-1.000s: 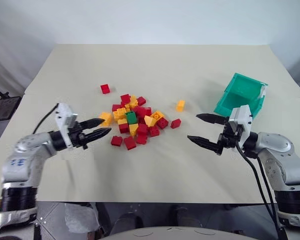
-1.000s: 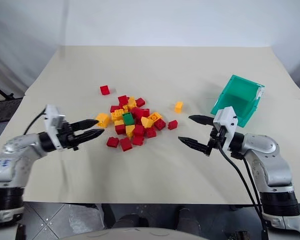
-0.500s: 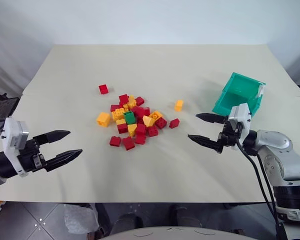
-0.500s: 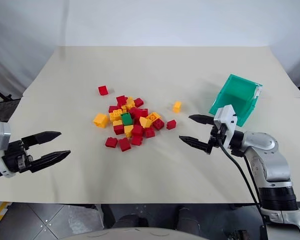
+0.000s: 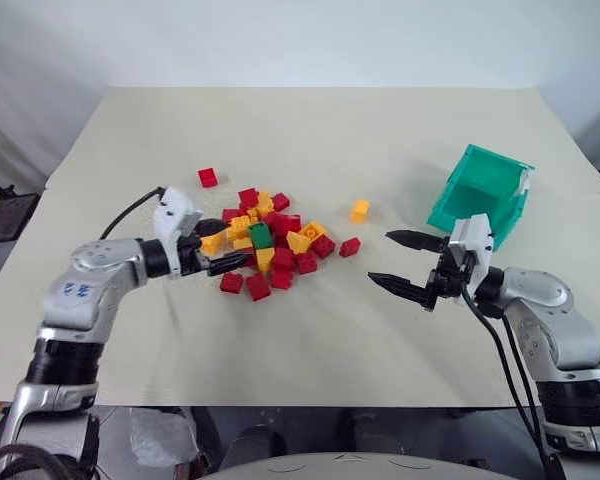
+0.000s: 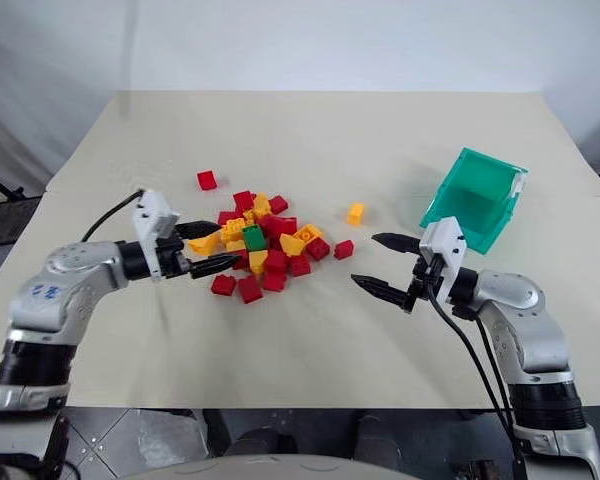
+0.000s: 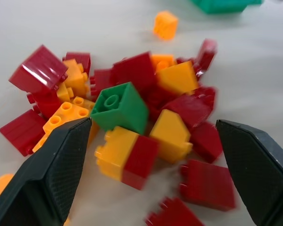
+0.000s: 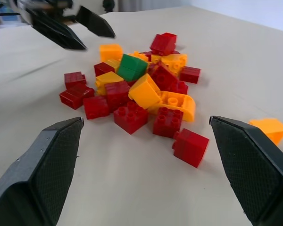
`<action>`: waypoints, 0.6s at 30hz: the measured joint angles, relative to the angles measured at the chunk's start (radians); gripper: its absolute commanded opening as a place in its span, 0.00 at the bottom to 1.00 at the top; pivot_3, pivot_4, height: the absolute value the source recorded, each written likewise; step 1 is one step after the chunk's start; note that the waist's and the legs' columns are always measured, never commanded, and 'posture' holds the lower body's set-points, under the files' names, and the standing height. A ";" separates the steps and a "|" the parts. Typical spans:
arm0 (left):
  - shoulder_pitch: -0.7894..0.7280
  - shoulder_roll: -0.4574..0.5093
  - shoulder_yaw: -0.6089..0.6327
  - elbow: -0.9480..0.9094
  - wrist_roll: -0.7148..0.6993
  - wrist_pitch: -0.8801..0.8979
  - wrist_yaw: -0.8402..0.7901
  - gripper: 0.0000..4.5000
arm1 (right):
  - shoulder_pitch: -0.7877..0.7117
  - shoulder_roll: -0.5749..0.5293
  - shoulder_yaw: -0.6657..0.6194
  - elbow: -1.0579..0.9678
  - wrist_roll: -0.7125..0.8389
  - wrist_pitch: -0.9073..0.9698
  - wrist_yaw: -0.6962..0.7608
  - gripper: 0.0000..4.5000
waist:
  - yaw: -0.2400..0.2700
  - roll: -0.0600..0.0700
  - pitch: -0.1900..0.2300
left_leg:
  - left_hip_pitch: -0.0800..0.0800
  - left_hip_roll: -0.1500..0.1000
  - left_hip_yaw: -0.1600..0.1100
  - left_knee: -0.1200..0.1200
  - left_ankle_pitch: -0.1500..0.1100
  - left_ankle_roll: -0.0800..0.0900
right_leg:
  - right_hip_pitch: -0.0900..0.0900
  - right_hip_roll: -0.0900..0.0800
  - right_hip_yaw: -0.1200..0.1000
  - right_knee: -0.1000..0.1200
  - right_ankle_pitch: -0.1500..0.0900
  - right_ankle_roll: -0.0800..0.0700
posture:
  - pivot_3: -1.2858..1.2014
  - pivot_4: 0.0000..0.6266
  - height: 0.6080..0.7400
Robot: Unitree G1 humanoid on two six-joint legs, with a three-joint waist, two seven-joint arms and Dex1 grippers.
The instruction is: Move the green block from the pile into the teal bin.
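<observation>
A beige table is seen carrying a loose pile of red and yellow toy bricks left of its middle. The green block is found within that pile, near its centre, resting on top of a yellow brick and hemmed in by red and yellow bricks on all sides; in the left wrist view the green block is seen studs-up and tilted, uppermost among its neighbours. The left gripper is positioned at the left edge of the pile, pointing towards the block, with its two black fingers spread apart and nothing held between them; one finger lies over a yellow brick at the pile's left edge, and contact with any brick cannot be confirmed. The right gripper is held above bare table to the right of the pile, well apart from it, its fingers likewise released and empty. The teal bin is located at the right side of the table, beyond the right gripper, upright with its open side up. A single red brick lies apart, beyond the pile on its left, and a single yellow brick lies between the pile and the bin.
</observation>
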 measured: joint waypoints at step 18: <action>-0.352 -0.159 -0.129 0.527 0.241 -0.158 -0.061 0.80 | 0.064 0.007 -0.024 -0.071 0.001 0.000 -0.074 1.00 | 0.001 -0.001 0.000 | 0.001 0.001 0.007 0.002 0.001 -0.001 | 0.002 0.001 0.000 0.000 0.000 0.000 | 0.52 0.24 1.00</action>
